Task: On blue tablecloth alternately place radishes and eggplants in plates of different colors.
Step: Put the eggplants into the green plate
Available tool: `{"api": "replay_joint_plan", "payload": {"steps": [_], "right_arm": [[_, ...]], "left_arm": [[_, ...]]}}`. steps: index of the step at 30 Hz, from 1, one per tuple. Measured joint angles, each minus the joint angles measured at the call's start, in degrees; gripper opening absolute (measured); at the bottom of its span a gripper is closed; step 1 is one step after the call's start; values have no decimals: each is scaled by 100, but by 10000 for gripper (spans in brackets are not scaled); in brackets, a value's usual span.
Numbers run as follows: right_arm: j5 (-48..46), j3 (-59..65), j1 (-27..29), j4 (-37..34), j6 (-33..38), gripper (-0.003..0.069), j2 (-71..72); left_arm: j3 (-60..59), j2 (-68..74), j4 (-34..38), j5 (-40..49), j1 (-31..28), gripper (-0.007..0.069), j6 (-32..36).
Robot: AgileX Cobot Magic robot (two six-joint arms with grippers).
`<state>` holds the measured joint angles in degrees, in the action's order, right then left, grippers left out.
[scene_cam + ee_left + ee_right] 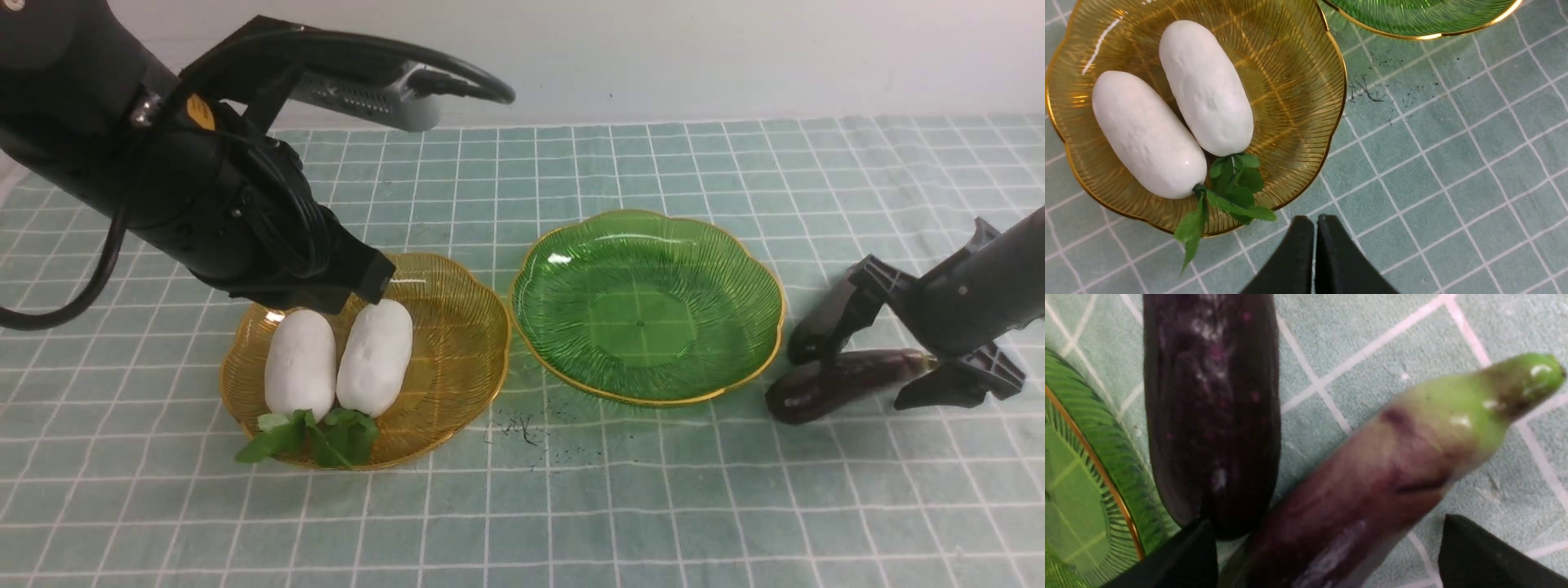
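On the blue tablecloth (571, 506), the green plate (571, 269) lies empty, with 2 eggplants (1212, 416) at its 3 o'clock. The right gripper (867, 377) straddles the green-capped eggplant (1372, 490), jaws wide, gripping nothing. It should close mid-body, clear of the darker one just beside. At 9 o'clock the amber plate (465, 327) holds 2 radishes (300, 363). The left gripper (1312, 228) hovers closed above it and is no obstacle.

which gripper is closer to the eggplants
Right. The right gripper sits right over the eggplants, jaws open; the left gripper is shut, far off by the yellow plate holding the radishes.
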<state>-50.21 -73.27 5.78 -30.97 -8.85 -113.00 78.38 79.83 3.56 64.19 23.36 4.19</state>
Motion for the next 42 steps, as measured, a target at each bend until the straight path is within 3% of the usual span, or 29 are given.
{"api": "replay_joint_plan", "payload": {"steps": [5, 14, 27, 34, 42], "right_arm": [[-3, -68, -107, 242, -201, 643, -37], [-405, -128, -144, 612, -573, 343, -49], [-1137, -284, -161, 1112, 113, 344, -12], [-1412, -360, -182, 1331, 311, 342, 1003], [-1433, -1793, -1160, 1066, 401, 339, 590]], "left_arm": [[0, 0, 0, 0, 0, -8, 0], [0, 0, 0, 0, 0, -8, 0], [0, 0, 0, 0, 0, -8, 0], [0, 0, 0, 0, 0, -8, 0], [0, 0, 0, 0, 0, -8, 0]]}}
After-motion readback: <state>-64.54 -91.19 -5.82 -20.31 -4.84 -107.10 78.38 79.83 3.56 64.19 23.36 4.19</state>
